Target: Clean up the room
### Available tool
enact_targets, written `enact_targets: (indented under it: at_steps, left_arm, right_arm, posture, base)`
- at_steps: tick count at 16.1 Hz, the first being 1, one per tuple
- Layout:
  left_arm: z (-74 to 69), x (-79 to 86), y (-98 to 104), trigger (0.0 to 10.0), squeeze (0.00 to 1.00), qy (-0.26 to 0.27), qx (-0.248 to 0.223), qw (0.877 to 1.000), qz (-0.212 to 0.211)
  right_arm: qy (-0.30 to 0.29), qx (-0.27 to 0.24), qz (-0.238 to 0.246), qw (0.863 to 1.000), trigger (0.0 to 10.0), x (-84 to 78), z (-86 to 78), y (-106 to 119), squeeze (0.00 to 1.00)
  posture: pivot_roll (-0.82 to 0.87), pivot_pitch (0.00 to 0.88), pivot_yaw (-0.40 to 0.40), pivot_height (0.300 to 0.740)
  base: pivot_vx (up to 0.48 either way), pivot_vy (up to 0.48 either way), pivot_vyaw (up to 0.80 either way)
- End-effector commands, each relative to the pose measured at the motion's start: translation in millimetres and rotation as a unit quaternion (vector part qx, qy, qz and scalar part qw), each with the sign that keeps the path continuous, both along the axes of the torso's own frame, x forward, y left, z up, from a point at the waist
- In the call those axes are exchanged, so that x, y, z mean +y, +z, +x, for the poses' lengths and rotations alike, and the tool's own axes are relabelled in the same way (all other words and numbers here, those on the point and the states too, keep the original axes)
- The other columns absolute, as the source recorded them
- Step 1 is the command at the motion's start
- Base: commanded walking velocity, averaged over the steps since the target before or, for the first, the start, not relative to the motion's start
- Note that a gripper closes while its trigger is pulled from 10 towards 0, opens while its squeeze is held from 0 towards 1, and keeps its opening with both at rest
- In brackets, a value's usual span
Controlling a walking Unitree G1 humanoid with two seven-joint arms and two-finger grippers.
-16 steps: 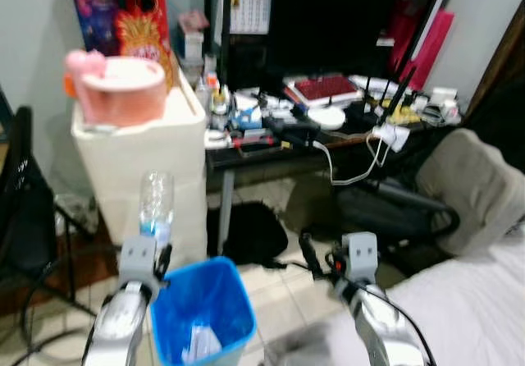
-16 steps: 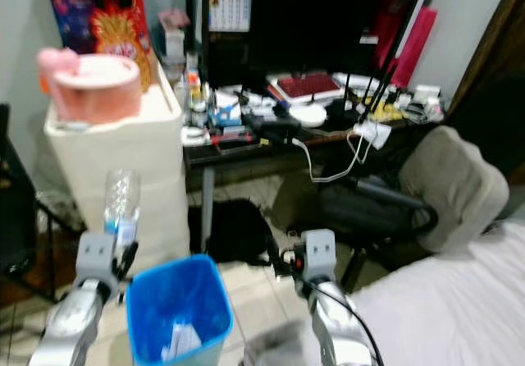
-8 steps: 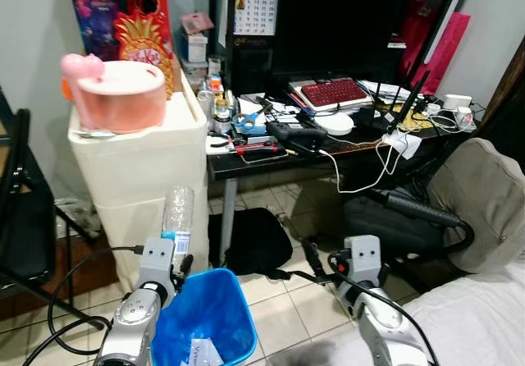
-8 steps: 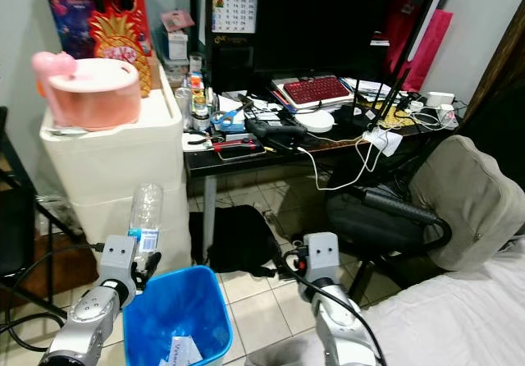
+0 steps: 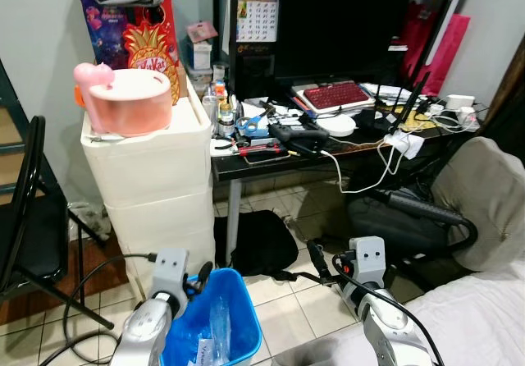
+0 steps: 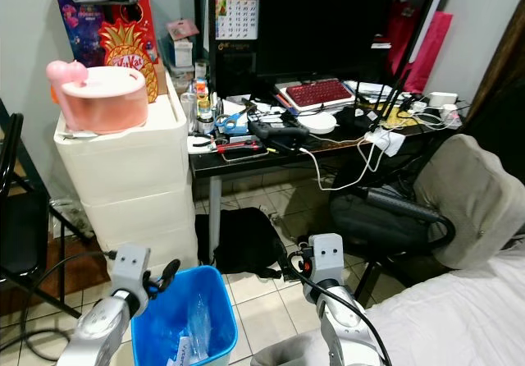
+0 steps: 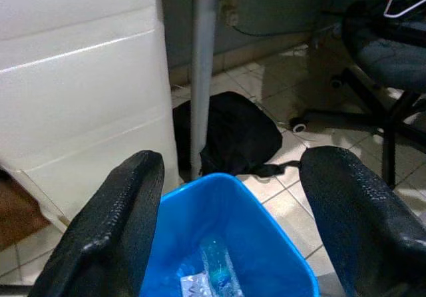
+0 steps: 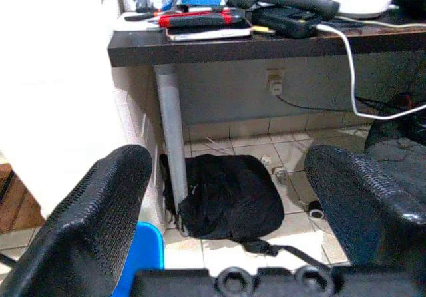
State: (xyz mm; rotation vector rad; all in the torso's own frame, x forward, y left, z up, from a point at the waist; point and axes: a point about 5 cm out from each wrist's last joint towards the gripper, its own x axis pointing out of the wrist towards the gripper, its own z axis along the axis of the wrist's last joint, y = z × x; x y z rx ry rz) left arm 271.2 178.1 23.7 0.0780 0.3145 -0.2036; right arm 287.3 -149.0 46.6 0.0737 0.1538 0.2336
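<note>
A blue waste bin (image 5: 238,296) stands on the tiled floor in front of me. A clear plastic bottle (image 7: 216,274) lies inside it among bits of paper. My left gripper (image 7: 233,162) hovers just over the bin's near-left rim, open, with nothing between its fingers (image 5: 203,270). My right gripper (image 8: 229,158) is held low to the right of the bin. It is open and empty and points toward a black bag (image 8: 226,200) under the desk.
A white drawer unit (image 5: 152,177) with a pink bowl (image 5: 127,99) on top stands behind the bin. Right of it is a cluttered black desk (image 5: 271,157). An office chair (image 5: 459,210) is at the right, a black folding chair (image 5: 33,210) at the left, and a white bed (image 5: 484,317) at bottom right.
The left gripper was holding the bottle upright over the bin; it has opened, and the bottle now lies inside. The camera view has shifted slightly.
</note>
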Motion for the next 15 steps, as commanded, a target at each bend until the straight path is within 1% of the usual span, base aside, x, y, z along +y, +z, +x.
enact_targets:
  at_steps: [1,2,3,4,5,6,7,8,9,10,11,12,13,15]
  left_arm:
    - [-2.3,-4.7,10.1,10.0,0.0,-0.018,-0.028,0.999,0.002]
    - [-1.0,-7.4,19.9,10.0,0.0,0.007,-0.041,0.998,-0.043]
    - [7.2,-18.5,36.6,10.0,0.0,0.004,-0.069,0.995,-0.068]
    - [10.2,-23.1,43.1,10.0,0.0,-0.004,-0.082,0.994,-0.065]
    - [17.9,-31.3,59.6,10.0,0.0,-0.023,-0.119,0.991,-0.048]
    - [20.2,-32.9,64.4,10.0,0.0,-0.027,-0.129,0.99,-0.044]
    - [21.0,-29.7,69.8,10.0,0.0,-0.031,-0.146,0.988,-0.033]
    - [17.9,-20.6,69.7,10.0,0.0,-0.022,-0.149,0.988,-0.03]
    - [16.7,-18.5,69.8,10.0,0.0,-0.019,-0.147,0.988,-0.031]
    - [13.9,-18.1,70.3,10.0,0.0,-0.021,-0.155,0.987,-0.035]
    - [16.6,-23.4,68.6,10.0,0.0,-0.024,-0.152,0.987,-0.035]
    - [18.5,-24.4,68.6,10.0,0.0,-0.022,-0.151,0.988,-0.039]
    - [22.1,-26.6,69.6,10.0,0.0,-0.029,-0.152,0.987,-0.039]
    - [23.5,-28.2,68.5,10.0,0.0,-0.034,-0.151,0.988,-0.029]
  right_arm:
    - [-0.001,0.002,-0.008,1.0,10.0,-5.2,1.8,-0.3,0.0]
    - [0.0,0.002,-0.008,1.0,10.0,-5.3,3.0,0.2,0.0]
    - [-0.001,0.0,-0.005,1.0,10.0,-4.0,5.4,1.1,0.0]
    - [-0.002,-0.001,-0.004,1.0,10.0,-3.1,6.5,1.5,0.0]
    - [-0.006,-0.012,0.004,1.0,10.0,0.4,10.2,5.7,0.0]
    - [-0.008,-0.015,0.007,1.0,10.0,1.6,11.5,7.5,0.0]
    - [-0.007,-0.027,0.005,1.0,10.0,3.5,13.1,11.8,0.0]
    - [-0.01,-0.034,0.003,0.999,10.0,2.5,12.8,13.9,0.0]
    - [-0.011,-0.035,0.003,0.999,10.0,1.7,12.7,14.0,0.0]
    - [-0.022,-0.036,0.003,0.999,10.0,-3.0,12.7,13.5,0.0]
    - [-0.024,-0.05,-0.005,0.998,10.0,-5.4,13.6,16.2,0.0]
    - [-0.027,-0.055,-0.006,0.998,10.0,-5.4,14.5,17.7,0.0]
    - [-0.053,-0.055,0.004,0.997,10.0,-8.9,16.7,19.1,0.0]
    - [-0.059,-0.05,0.007,0.997,10.0,-10.8,15.9,17.5,0.0]
  posture:
    - [0.11,0.0,-0.093,0.74]
    - [0.12,0.0,-0.096,0.74]
    - [0.13,0.0,-0.096,0.74]
    - [0.13,0.0,-0.095,0.74]
    - [0.14,0.0,-0.096,0.74]
    - [0.14,0.0,-0.096,0.74]
    - [0.14,0.0,-0.094,0.74]
    - [0.13,0.0,-0.092,0.74]
    - [0.13,0.0,-0.094,0.74]
    - [0.13,0.0,-0.093,0.74]
    - [0.12,0.0,-0.074,0.74]
    - [0.11,0.0,-0.062,0.74]
    - [0.1,0.0,-0.054,0.74]
    - [0.08,0.0,-0.051,0.74]
  base:
    - [0.0,0.0,0.0]
    - [0.0,0.0,0.0]
    - [0.0,0.0,0.0]
    - [0.0,0.0,0.0]
    - [0.0,0.0,0.0]
    - [0.0,0.0,0.0]
    - [0.0,0.0,-0.8]
    - [0.0,0.0,-0.8]
    - [0.0,0.0,-0.8]
    - [0.0,0.0,-0.79]
    - [0.0,0.0,-0.8]
    - [0.0,0.0,-0.79]
    - [0.0,0.0,-0.79]
    - [0.0,0.0,-0.79]
